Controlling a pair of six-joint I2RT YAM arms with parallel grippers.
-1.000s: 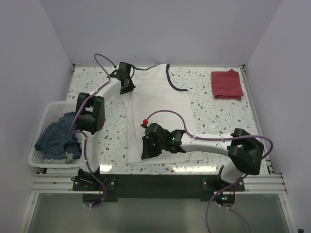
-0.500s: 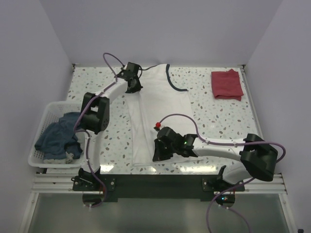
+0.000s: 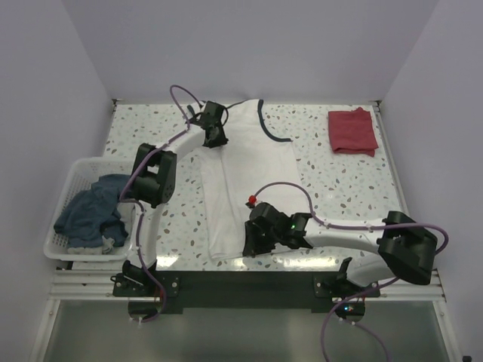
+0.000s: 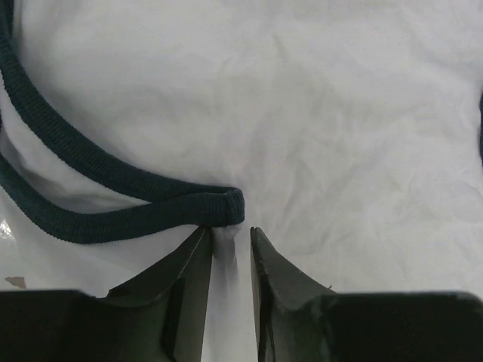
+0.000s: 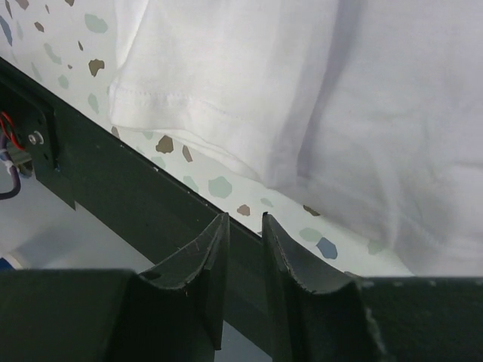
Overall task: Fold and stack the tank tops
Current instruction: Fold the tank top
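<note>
i'm seeing the left gripper resting barely parted on the white tank top by its navy trim — the right gripper is hovering slightly open, empty, lower centre.

white tank top cropped in wrist views, clothes in basket indistinct

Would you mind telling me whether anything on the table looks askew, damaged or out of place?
Nothing is spilled or damaged. The white cloth tank top with navy trim lies half folded on the speckled table, and at its near hem the layers are staggered rather than lined up, so the fold looks uneven.
</note>
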